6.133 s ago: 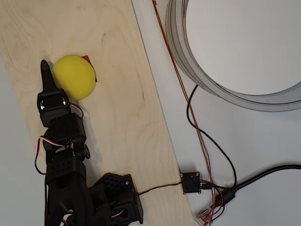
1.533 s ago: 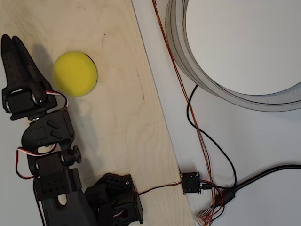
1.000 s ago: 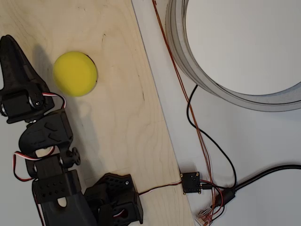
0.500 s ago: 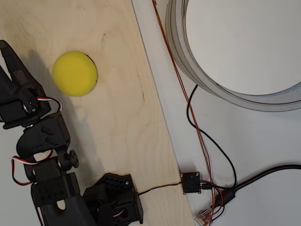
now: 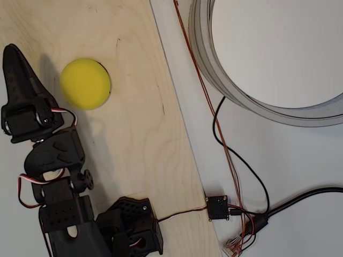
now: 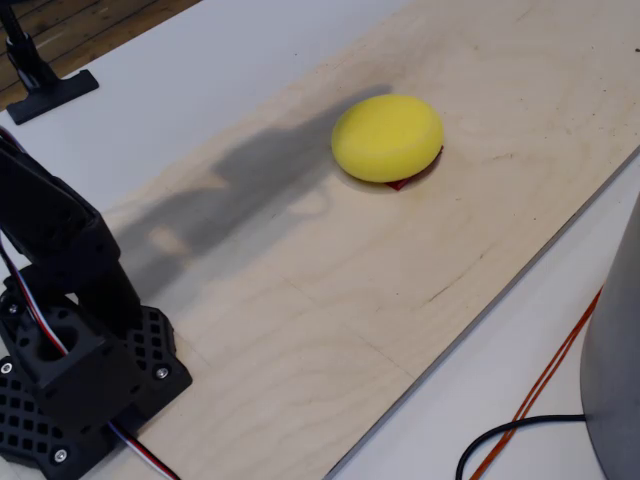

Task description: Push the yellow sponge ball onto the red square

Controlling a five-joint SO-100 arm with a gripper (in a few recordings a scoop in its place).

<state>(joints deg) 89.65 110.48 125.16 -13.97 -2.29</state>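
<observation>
Change: gripper (image 5: 13,53) is being seen more closed and slightly nearer to the ball than half a second ago.
Jaws: being held pressed together, grasping nothing.
Yellow sponge ball (image 5: 85,84): being left on the wooden board (image 5: 134,134), apart from the gripper.
Red square (image 6: 412,180): being covered almost wholly by the ball.

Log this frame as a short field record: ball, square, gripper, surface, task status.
ball: yellow sponge ball resting on the wooden board
square: red square almost fully covered by the ball; just a sliver shows at the ball's edge in the fixed view
gripper: gripper left of the ball in the overhead view, apart from it, fingers together
surface: board lying on a white table
task status: ball appears to sit on the square
</observation>
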